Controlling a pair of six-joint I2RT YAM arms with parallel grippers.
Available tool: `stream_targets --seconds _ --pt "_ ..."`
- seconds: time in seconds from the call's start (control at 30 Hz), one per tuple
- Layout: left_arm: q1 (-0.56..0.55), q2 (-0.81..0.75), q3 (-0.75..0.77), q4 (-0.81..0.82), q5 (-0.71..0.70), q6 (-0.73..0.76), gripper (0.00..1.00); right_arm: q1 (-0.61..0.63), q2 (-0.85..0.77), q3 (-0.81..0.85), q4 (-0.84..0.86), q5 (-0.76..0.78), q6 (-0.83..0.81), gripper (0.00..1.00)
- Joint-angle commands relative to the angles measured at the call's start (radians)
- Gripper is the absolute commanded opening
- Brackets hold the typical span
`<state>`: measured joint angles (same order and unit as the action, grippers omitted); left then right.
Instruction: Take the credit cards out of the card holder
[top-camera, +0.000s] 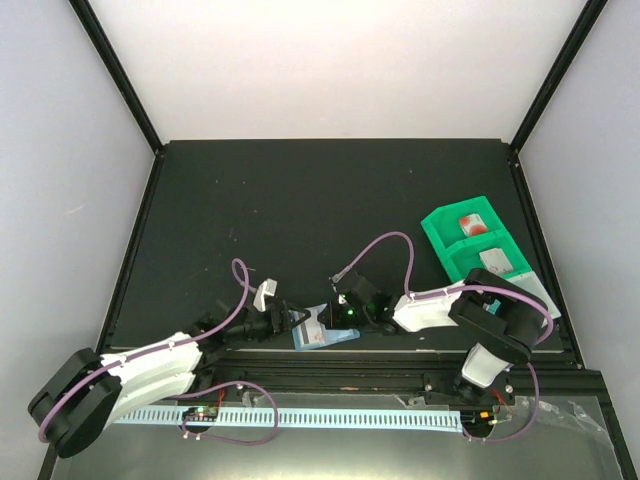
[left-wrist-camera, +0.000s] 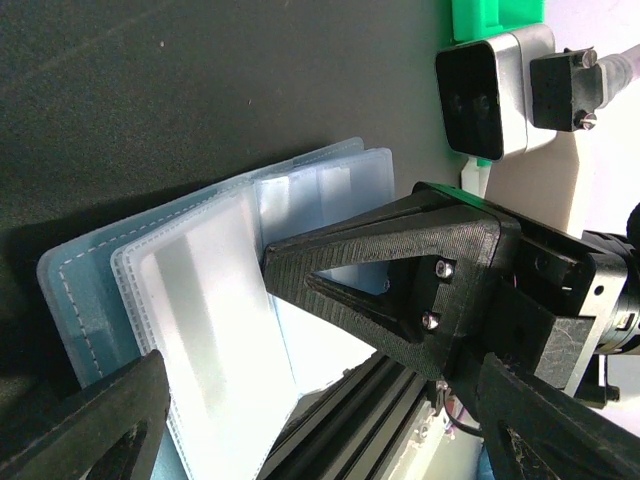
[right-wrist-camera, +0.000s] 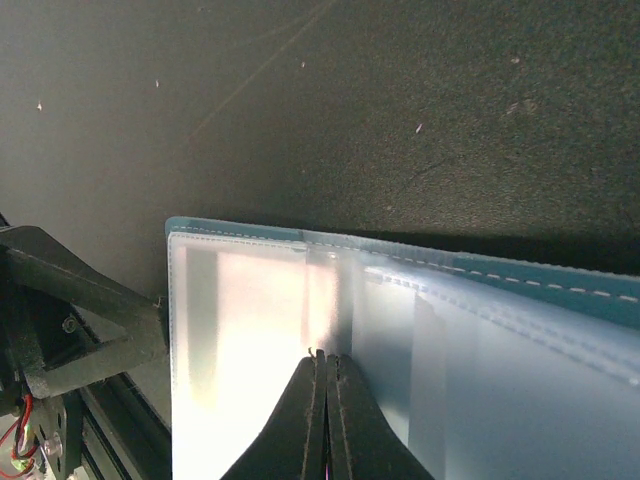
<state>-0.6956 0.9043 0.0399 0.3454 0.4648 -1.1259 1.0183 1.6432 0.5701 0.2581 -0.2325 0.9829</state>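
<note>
left tool (top-camera: 298, 322) spread wide, straddling the card holder (top-camera: 318, 338) at the table's (top-camera: 300, 200) six o'clock edge; right tool (right-wrist-camera: 323, 362) pressed together, pinching it from two o'clock.

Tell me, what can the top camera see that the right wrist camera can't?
Only the top camera shows the green tray with two cards in it, a red-blotched one and a pale one, plus both whole arms. Only the right wrist camera shows its own fingers pressed together over the holder's clear pockets, and the stitching along its edge. Both show the light-blue card holder and the black table.
</note>
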Motion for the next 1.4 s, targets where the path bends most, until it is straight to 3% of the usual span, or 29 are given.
stream_targets --seconds 0.0,0.73,0.93,1.23,1.37 --pt "-0.006 0.005 0.032 0.036 -0.016 0.017 0.86 -0.001 0.04 -0.038 -0.102 0.007 0.001 0.01" --pt "-0.059 0.002 0.077 0.053 -0.018 0.005 0.85 -0.001 0.019 -0.054 -0.072 0.004 0.008 0.01" --pt "-0.064 0.004 0.077 0.02 -0.034 0.021 0.75 -0.001 -0.004 -0.065 -0.065 0.011 0.016 0.01" --pt "-0.067 0.006 0.076 -0.048 -0.071 0.046 0.41 -0.001 -0.048 -0.072 -0.069 0.028 0.021 0.01" --pt "-0.068 0.017 0.068 -0.014 -0.06 0.044 0.38 -0.001 -0.047 -0.072 -0.066 0.029 0.022 0.01"
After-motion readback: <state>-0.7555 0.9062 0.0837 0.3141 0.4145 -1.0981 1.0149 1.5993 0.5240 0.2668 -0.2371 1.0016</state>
